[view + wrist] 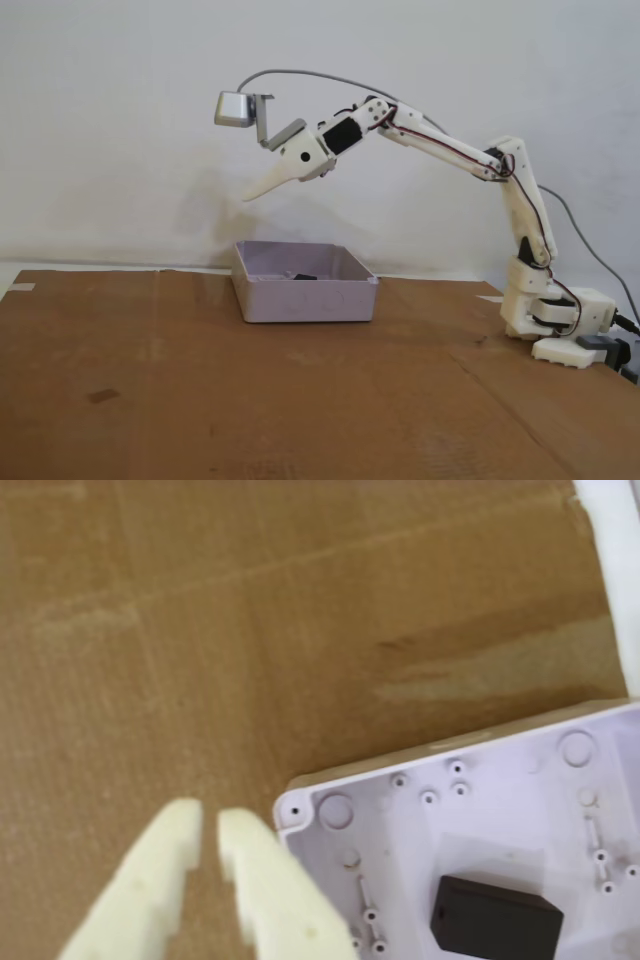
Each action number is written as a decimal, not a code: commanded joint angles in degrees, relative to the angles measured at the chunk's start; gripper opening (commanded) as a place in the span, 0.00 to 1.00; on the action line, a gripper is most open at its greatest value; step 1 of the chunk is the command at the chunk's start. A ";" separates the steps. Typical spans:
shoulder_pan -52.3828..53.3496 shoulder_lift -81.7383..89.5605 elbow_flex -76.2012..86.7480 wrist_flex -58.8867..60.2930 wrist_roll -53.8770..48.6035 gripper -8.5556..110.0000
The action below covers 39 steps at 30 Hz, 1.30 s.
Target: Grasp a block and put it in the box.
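Already the block [497,917] lies inside the box [520,780], flat on its floor, as the wrist view shows; in the fixed view a dark sliver of it [302,275] shows just over the near wall of the box [305,298]. The hand [210,820] hangs in the air, well above the box in the fixed view [250,196], its two pale fingers nearly closed with only a thin gap between the tips, and nothing is held between them. In the wrist view the tips sit over bare cardboard just outside the box's corner.

Judging by its look, the block is a small, rigid, matte piece of plastic: light, unlikely to deform or break, and not especially slippery. Were it to be taken up again, the sensible hold would be across its narrower pair of opposite faces, near the middle, fingers coming straight down so the low box walls and the small moulded posts on the floor do not get in the way. The box itself looks like thin stiff plastic and could slide on the cardboard-covered tabletop [200,380] if nudged. By how things lie, the placing appears done.
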 commanded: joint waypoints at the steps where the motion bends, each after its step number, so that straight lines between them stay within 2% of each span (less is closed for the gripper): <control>1: -0.26 3.96 -6.86 -0.35 -0.53 0.07; 26: -3.08 5.89 -6.33 -0.26 -0.53 0.07; 39: -4.13 21.80 16.35 -1.05 -0.44 0.07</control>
